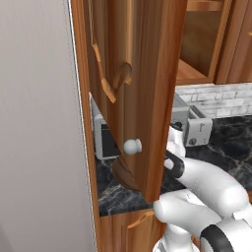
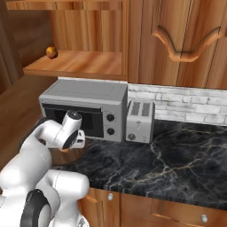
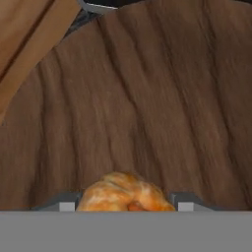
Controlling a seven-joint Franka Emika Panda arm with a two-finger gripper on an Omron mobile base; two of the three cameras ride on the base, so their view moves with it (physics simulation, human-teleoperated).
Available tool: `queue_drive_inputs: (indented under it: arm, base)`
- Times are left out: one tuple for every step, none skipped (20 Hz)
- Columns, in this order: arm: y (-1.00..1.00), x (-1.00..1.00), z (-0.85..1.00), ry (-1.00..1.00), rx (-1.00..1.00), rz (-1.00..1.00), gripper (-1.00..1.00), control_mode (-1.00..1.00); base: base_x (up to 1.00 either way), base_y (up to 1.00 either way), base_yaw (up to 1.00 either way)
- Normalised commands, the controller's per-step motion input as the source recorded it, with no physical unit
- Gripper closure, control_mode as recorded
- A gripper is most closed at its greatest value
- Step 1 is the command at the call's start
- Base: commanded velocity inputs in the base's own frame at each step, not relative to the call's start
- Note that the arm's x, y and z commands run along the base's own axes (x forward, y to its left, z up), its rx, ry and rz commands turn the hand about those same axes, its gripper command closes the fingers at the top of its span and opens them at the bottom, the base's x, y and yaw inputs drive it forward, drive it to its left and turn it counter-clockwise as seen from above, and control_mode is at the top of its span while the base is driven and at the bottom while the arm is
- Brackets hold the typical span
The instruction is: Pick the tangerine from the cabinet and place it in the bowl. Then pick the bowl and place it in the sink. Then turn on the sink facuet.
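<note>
The tool (image 3: 127,206) pinches the tangerine (image 3: 125,193) just above the dark wooden bowl (image 3: 147,108) on the desk (image 2: 177,159), held low there, I reckon, to drop it in.

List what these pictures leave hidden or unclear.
Bowl: left base view, mostly behind the cabinet door.
Tangerine: hand view, lower part hidden behind the gripper's grey body; whether the hand grips it is unclear.
Small orange thing on the shelf: right base view, too small to identify.
</note>
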Motion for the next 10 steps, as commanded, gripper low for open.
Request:
queue_drive_inputs:
  arm:
    - [0.06, 0.20, -0.41, 0.07, 0.00, 0.00, 1.00, -1.00]
    - [0.01, 0.13, -0.34, 0.03, 0.00, 0.00, 1.00, -1.00]
    - [0.00, 0.09, -0.27, 0.01, 0.00, 0.00, 1.00, -1.00]
    - [0.01, 0.02, -0.25, 0.01, 0.00, 0.00, 1.00, -1.00]
    - [0.00, 0.00, -0.23, 0.01, 0.00, 0.00, 1.00, -1.00]
    - [0.04, 0.00, -0.25, 0.00, 0.00, 0.00, 1.00, -1.00]
    - [0.04, 0.00, -0.24, 0.00, 0.00, 0.00, 1.00, -1.00]
    - [0.00, 0.00, -0.22, 0.00, 0.00, 0.00, 1.00, -1.00]
    - [0.01, 0.00, -0.23, 0.00, 0.00, 0.00, -1.00, -1.00]
    - [0.06, 0.00, -0.22, 0.00, 0.00, 0.00, -1.00, -1.00]
  base:
    - [0.00, 0.00, 0.00]
    - [0.00, 0.00, 0.00]
    - [0.00, 0.00, 0.00]
    - [0.00, 0.00, 0.00]
    - [0.00, 0.00, 0.00]
    - [0.00, 0.00, 0.00]
    - [0.00, 0.00, 0.00]
    - [0.00, 0.00, 0.00]
    - [0.00, 0.00, 0.00]
    - [0.00, 0.00, 0.00]
